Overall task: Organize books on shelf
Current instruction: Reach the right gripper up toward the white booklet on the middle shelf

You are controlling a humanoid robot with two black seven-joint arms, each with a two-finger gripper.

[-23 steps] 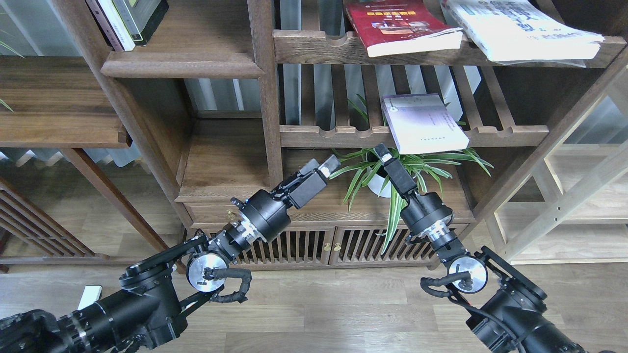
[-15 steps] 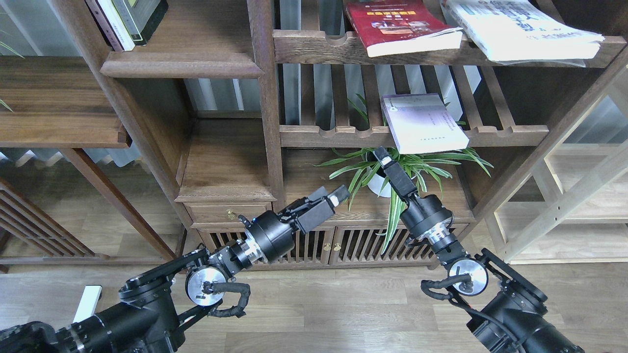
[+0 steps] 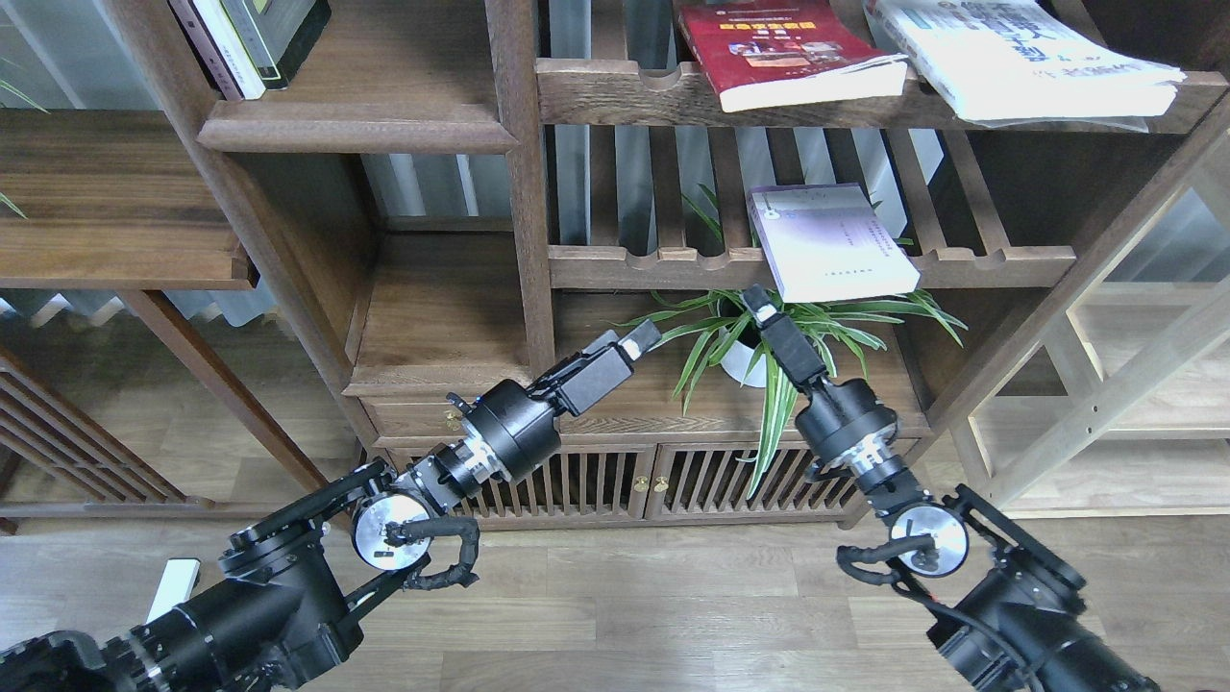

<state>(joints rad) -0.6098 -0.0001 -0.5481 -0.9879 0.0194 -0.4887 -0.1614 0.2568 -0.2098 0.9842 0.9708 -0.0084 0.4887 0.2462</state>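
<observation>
Your left claw (image 3: 642,338) reaches up and right, empty, its opening not discernible; your right claw (image 3: 758,303), jaw gap likewise unclear, points up just beneath the lavender book's (image 3: 826,242) overhanging front edge. That book lies on the slatted rack (image 3: 673,267), above the potted plant (image 3: 759,346). The red book (image 3: 778,48) and white book (image 3: 1019,53) overhang the upper rack, well right of the solid shelf (image 3: 356,120).

Lavender-white book (image 3: 828,242) lies flat on slatted rack (image 3: 673,265), overhanging its front rail
</observation>
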